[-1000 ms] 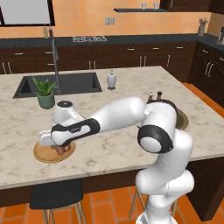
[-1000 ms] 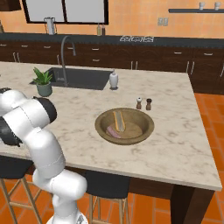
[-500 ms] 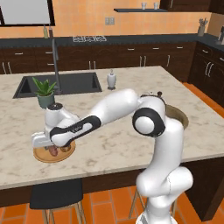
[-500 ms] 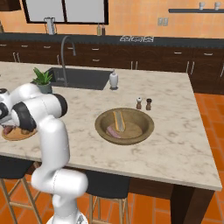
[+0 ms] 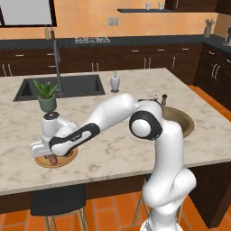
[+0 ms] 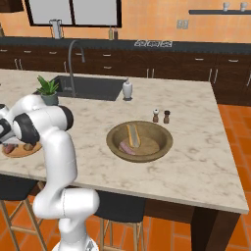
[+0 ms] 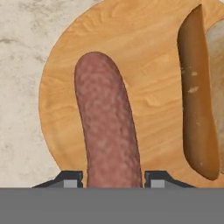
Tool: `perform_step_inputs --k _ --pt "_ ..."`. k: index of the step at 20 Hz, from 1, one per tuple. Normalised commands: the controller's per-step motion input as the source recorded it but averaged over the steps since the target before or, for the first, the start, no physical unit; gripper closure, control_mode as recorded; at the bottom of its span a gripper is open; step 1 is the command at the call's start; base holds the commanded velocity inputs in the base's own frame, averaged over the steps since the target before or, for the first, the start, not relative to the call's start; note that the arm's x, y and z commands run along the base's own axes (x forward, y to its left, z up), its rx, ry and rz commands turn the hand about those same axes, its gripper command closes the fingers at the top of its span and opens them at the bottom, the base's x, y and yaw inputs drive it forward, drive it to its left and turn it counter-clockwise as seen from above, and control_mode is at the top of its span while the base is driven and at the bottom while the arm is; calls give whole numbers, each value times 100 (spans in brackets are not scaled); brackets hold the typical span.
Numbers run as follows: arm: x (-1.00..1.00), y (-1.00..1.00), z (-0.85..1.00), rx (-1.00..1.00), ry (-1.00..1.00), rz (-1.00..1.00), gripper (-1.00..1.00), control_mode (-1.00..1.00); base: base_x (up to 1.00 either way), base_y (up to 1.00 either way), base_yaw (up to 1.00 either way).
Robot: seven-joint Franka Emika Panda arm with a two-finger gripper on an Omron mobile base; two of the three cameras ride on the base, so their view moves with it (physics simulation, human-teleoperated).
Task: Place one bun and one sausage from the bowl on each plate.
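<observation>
The claw point(image 7: 112, 177) grips a sausage point(image 7: 107, 131) between its tips at bottom centre, over the light-wood plate point(image 7: 144, 57); a bun point(image 7: 197, 105) lies at right.

plate point(image 7: 131, 57) bare left of sausage point(image 7: 107, 131); bun point(image 7: 199, 100) crowds right

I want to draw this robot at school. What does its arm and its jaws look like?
The arm is made of smooth, rounded, glossy white tube-shaped segments, joined by dark, almost black rings at the joints, such as the round elbow. The link near the wrist has a long black panel along its side. The gripper has two small dark finger tips with light grey patches. No cables show.
</observation>
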Motion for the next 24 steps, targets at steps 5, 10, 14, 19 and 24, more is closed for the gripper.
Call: perform_step_inputs --k 5,10,14,19,24 --pt "36 0 -6 0 0 0 100 -100 0 0 0" --pt "3 0 0 0 0 0 100 -100 0 0 0" --pt "0 0 0 0 0 0 -100 -100 0 0 0" --pt "0 0 0 0 0 0 -100 -100 0 0 0" --pt "0 0 0 0 0 0 -100 -100 0 0 0"
